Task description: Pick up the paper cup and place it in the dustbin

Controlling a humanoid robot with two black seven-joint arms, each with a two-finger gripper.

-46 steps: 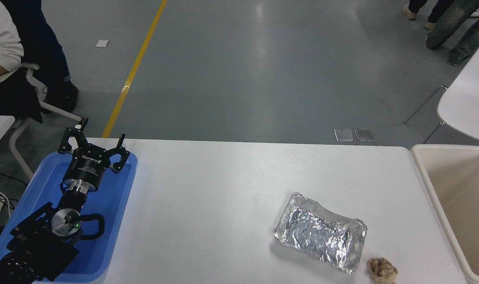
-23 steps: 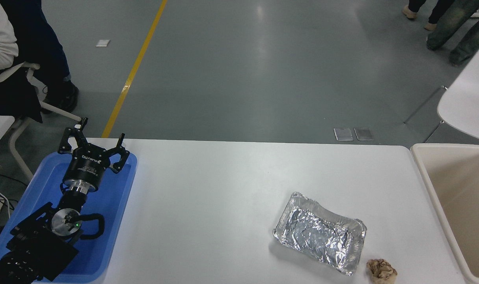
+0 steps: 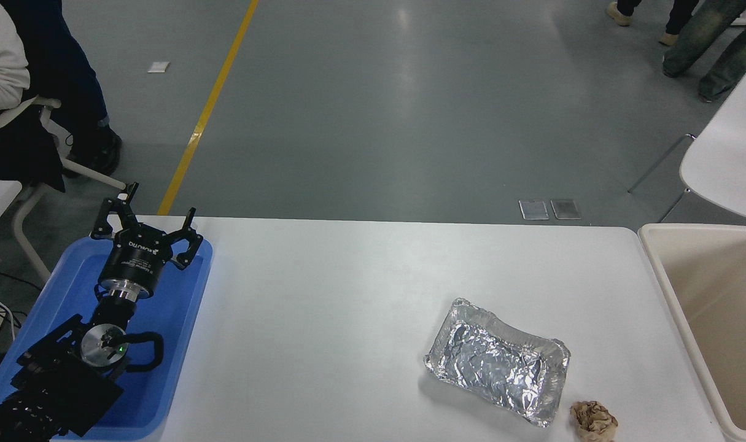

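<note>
The left gripper (image 3: 147, 222) hangs with jaws apart and empty over the far end of a blue tray (image 3: 182, 307) at the table's (image 3: 323, 319) left – parked, it seems, clear of the working side. White lettering on its black body is too small to read. The right arm is out of view. No paper cup shows anywhere. A foil tray (image 3: 498, 362) and a brown paper ball (image 3: 594, 421) lie near the bin (image 3: 658, 270) at the right edge – probably placed there for short carries
</note>
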